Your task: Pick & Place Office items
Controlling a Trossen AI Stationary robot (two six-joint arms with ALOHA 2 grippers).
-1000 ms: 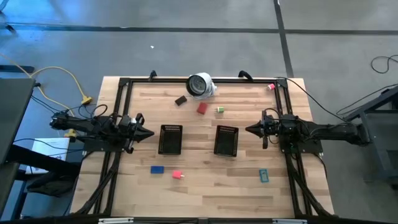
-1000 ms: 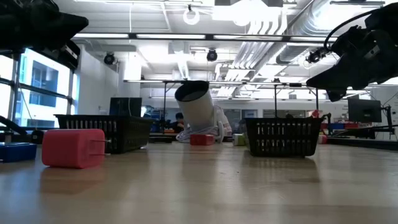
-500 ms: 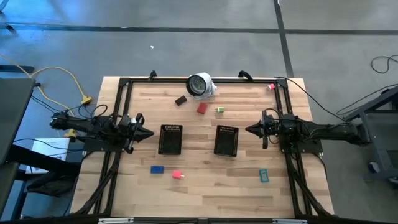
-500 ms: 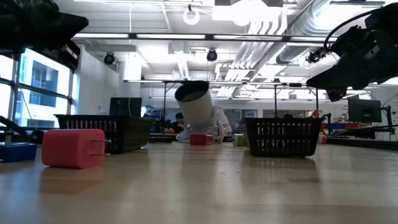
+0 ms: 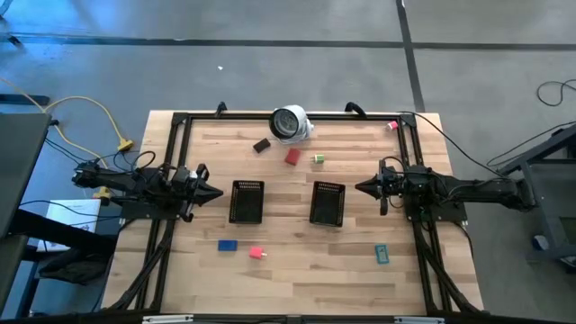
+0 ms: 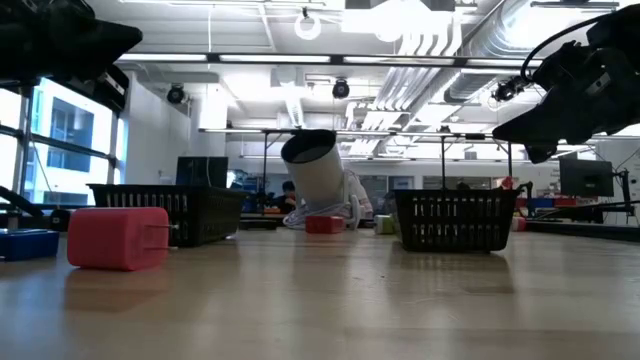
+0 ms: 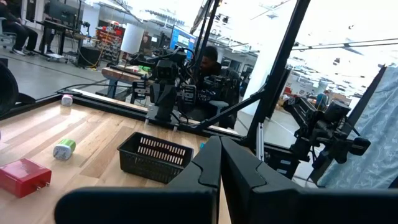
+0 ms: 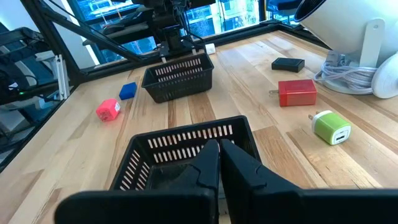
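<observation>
Small office items lie scattered on the wooden table: a dark brown piece [image 5: 262,145], a red one [image 5: 292,157] and a green one [image 5: 319,159] toward the far side, and a blue one [image 5: 228,244], a pink one [image 5: 256,254] and a teal one [image 5: 382,255] toward the near side. Two black mesh trays [image 5: 247,201] [image 5: 328,203] stand side by side mid-table. My left gripper [image 5: 216,192] hovers shut at the left edge, pointing at the left tray. My right gripper [image 5: 360,187] hovers shut at the right, pointing at the right tray [image 8: 186,155]. Neither gripper holds anything.
A white round object with a dark face [image 5: 291,123] and its cable rest at the far middle edge. Another tiny pink piece [image 5: 392,126] sits at the far right corner. A black frame [image 5: 180,121] runs along the table's sides. The blue, pink and teal pieces lie between the trays and the near edge.
</observation>
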